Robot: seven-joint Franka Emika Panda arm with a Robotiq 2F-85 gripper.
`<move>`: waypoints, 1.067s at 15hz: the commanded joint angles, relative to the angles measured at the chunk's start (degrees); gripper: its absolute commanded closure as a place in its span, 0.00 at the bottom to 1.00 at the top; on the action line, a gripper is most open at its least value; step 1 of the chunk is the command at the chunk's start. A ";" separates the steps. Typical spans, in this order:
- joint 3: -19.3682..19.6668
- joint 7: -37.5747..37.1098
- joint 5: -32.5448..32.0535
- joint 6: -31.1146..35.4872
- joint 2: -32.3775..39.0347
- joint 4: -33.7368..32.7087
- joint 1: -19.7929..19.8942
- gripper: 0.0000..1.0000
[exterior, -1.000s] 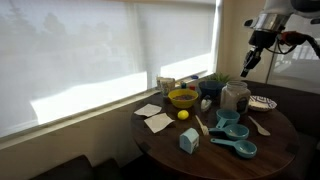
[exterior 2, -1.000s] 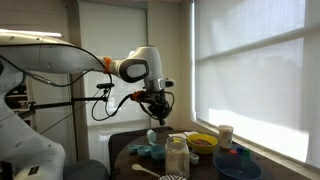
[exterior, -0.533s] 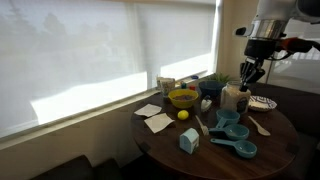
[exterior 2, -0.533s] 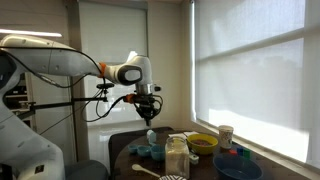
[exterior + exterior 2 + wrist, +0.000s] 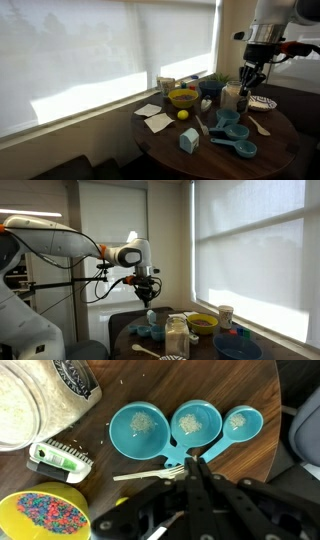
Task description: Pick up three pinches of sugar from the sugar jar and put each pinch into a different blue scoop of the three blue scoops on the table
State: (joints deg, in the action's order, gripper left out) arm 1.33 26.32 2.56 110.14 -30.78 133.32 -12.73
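In an exterior view your gripper [image 5: 247, 80] hangs over the table near the sugar jar [image 5: 234, 98], with the three blue scoops [image 5: 236, 133] on the table [image 5: 278, 140] just in front of the jar. The fingers are too small to read there.

In an exterior view from the arm's side, the gripper [image 5: 149, 295] sits off to one side of the jar [image 5: 176, 338], not over its mouth.

Only the wrist view shows the fingers drawn together, and a pale sprinkle in each scoop [image 5: 195, 423] beside the jar. The sugar [image 5: 25, 405] is loose, light grain and will likely leak through any gap. Pinch deep into it with the fingertips.
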 commanded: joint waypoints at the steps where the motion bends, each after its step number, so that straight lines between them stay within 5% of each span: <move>1: -0.58 1.84 2.24 1.35 0.34 2.12 -1.10 0.99; 16: -2.78 6.25 2.88 10.13 6.05 8.94 -3.50 0.99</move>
State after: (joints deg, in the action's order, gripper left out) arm -0.50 32.65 4.69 116.70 -25.75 141.77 -16.67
